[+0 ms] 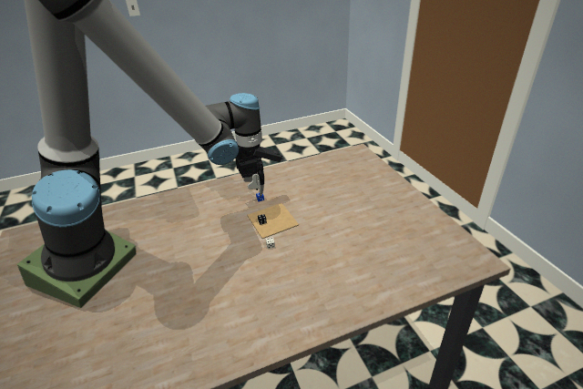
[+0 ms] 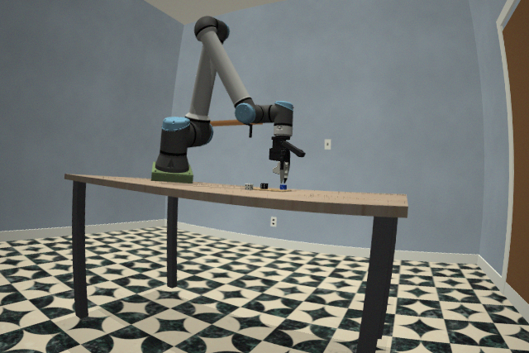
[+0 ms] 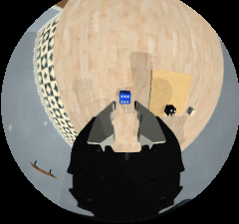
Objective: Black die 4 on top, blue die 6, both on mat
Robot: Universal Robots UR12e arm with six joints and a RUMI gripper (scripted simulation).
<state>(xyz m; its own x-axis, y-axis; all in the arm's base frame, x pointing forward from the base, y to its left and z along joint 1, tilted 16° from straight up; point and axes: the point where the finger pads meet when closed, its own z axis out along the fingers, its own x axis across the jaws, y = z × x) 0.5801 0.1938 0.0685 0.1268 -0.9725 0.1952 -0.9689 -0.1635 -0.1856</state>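
Note:
The blue die (image 1: pixel 260 197) (image 2: pixel 283 187) (image 3: pixel 124 97) sits on the table, off the mat and behind it in the top view. White pips in rows of three show on it in the wrist view. My gripper (image 1: pixel 259 190) (image 2: pixel 283 181) (image 3: pixel 124 102) is partly open and holds nothing. Its fingertips point down just above the blue die, one to each side in the wrist view. The black die (image 1: pixel 261 219) (image 2: pixel 264 185) (image 3: pixel 170 110) stands on the tan mat (image 1: pixel 283 222) (image 3: pixel 180 82), near one edge. The white die (image 1: pixel 270 242) (image 2: pixel 249 186) (image 3: pixel 191 112) sits off the mat. Its top number is too small to read surely.
The arm's green base (image 1: pixel 107 252) (image 2: pixel 172 176) stands at the left of the wooden table (image 1: pixel 376 234) (image 2: pixel 341 202). The table's far edge lies behind the blue die in the top view. The black die is the nearest obstacle on the mat.

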